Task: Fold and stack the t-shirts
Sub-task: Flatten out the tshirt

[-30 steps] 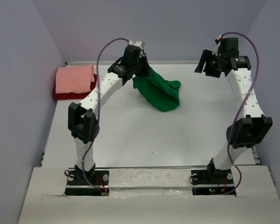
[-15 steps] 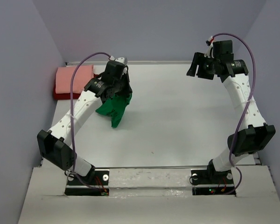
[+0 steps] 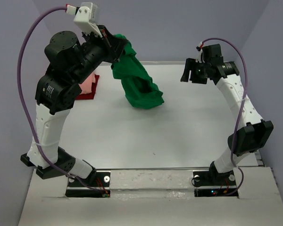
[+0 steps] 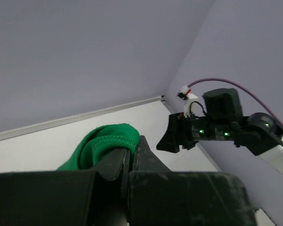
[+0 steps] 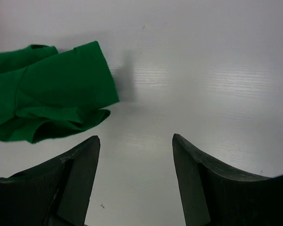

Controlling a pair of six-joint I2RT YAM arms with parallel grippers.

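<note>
My left gripper point(image 3: 114, 47) is clamped on a bunched edge of the green t-shirt point(image 3: 137, 87), held high with its tail clear of the table point(image 3: 132, 136); my right gripper point(image 3: 192, 73) gapes empty nearby, and so small a pinch could slip and drop it crumpled.

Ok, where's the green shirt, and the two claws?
green shirt point(image 3: 137, 85): top view, its hanging middle.
left claw point(image 4: 133, 148): left wrist view, between its pinching tips.
right claw point(image 5: 135, 138): right wrist view, between its open tips.

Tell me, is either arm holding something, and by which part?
The left tool pinches the green t-shirt by a bunched, hemmed edge; the rest hangs below. The right tool is open and holds nothing.
</note>
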